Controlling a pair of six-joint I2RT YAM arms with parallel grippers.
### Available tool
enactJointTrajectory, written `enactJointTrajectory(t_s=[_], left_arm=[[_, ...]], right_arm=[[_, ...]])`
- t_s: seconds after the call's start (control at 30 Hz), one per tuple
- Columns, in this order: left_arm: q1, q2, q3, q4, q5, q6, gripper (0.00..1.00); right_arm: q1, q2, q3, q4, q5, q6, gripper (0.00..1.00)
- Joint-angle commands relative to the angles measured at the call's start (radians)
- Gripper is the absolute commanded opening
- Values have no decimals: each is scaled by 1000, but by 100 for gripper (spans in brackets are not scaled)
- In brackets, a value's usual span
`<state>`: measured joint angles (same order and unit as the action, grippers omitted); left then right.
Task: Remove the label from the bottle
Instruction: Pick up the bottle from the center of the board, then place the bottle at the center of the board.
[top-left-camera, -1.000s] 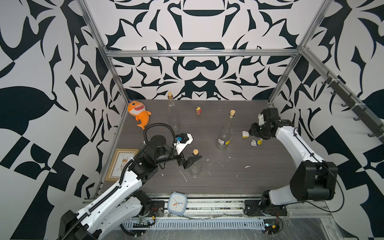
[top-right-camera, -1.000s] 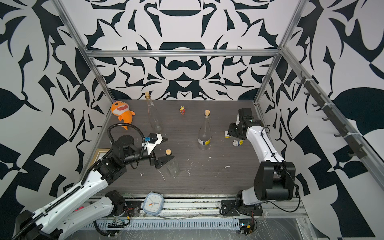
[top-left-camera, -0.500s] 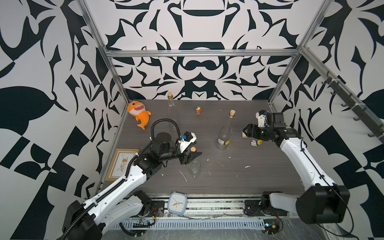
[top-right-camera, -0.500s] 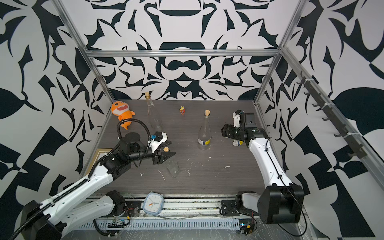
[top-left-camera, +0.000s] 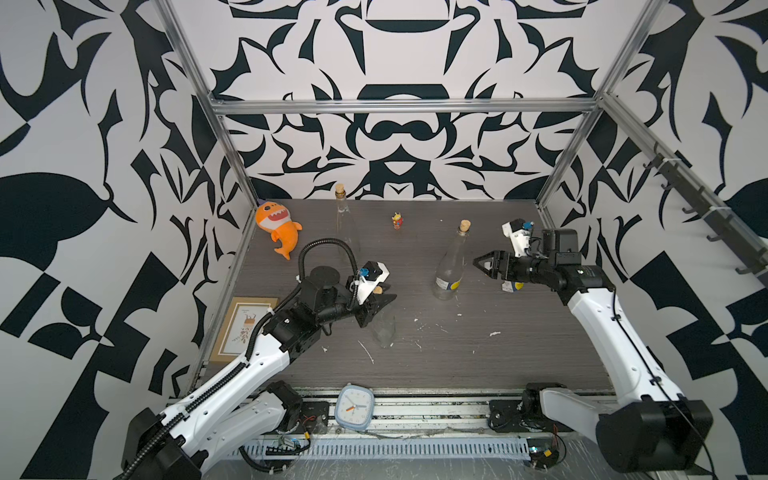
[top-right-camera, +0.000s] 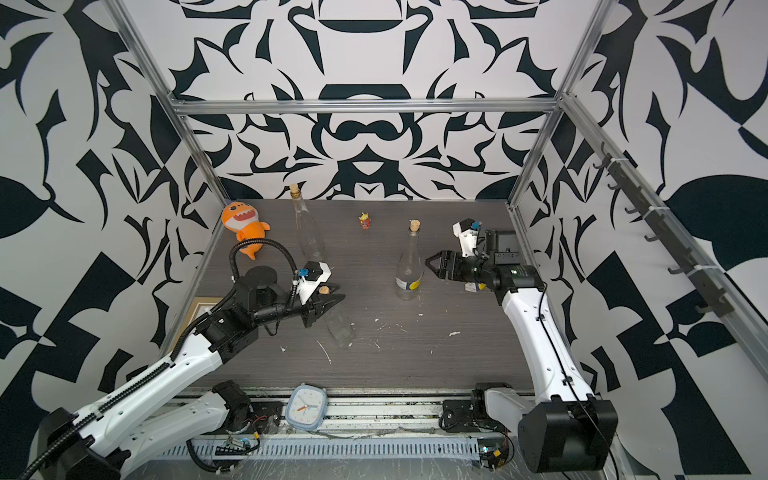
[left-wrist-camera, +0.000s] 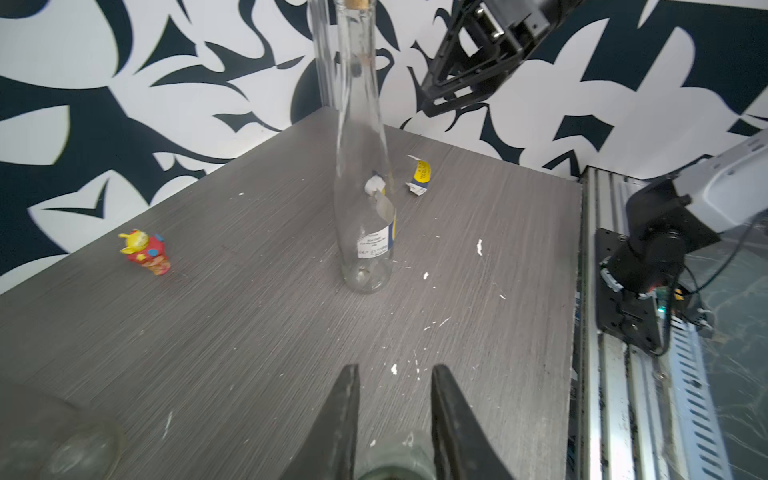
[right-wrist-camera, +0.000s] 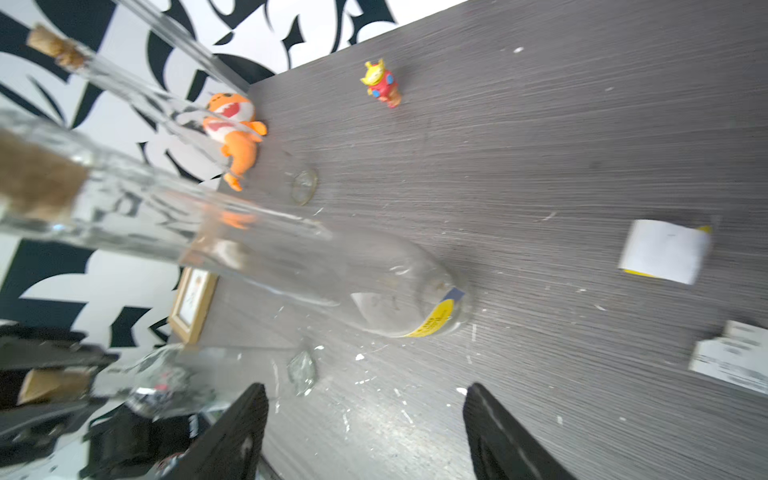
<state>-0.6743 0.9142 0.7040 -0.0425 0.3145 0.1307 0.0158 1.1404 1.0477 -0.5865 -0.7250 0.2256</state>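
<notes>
The bottle (top-left-camera: 451, 266) with the label stands corked mid-table; a torn white, yellow and blue label (left-wrist-camera: 376, 245) still clings near its base (right-wrist-camera: 432, 320). My right gripper (top-left-camera: 478, 262) hovers open just right of it, jaws pointing at it (right-wrist-camera: 365, 386), nothing between them. My left gripper (top-left-camera: 380, 303) is shut on the neck of a second, bare glass bottle (top-left-camera: 384, 326) nearer the front; the glass neck (left-wrist-camera: 392, 457) sits between the fingers (left-wrist-camera: 345, 415).
A third corked bottle (top-left-camera: 343, 220) stands at the back beside an orange shark plush (top-left-camera: 278, 226). A small figurine (top-left-camera: 397, 220), a picture frame (top-left-camera: 243, 328), a clock (top-left-camera: 354, 405) and torn label pieces (right-wrist-camera: 663, 251) (left-wrist-camera: 419, 176) lie around; white scraps dot the table.
My left gripper has shut around the front bottle's neck. The right gripper has left the label pieces on the table and swung left to face the labelled bottle, opening a little.
</notes>
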Motion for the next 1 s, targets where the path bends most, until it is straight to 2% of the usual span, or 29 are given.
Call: enactJointTrajectory(t_s=[0.0,0.1,0.23,0.37,0.53,0.97], left_arm=[[2,-37,22,22,-153,2,0],[2,-15,43,-3,-269,15,0],[7,48,110,-53,-419,20,0],[42,103,170,-96,-498,5,0],[137,133,198,-93,-479,-20,0],[329,178,126,162,-414,-34,0]], right_arm=[[3,-23,-12,55,-187,8,77],[3,-45,-16,70,-209,14,77],[4,-65,-50,168,-320,72,77],[15,-101,-85,243,-358,110,77],[42,-130,-103,283,-416,112,77],[69,-152,-110,268,-383,81,77]])
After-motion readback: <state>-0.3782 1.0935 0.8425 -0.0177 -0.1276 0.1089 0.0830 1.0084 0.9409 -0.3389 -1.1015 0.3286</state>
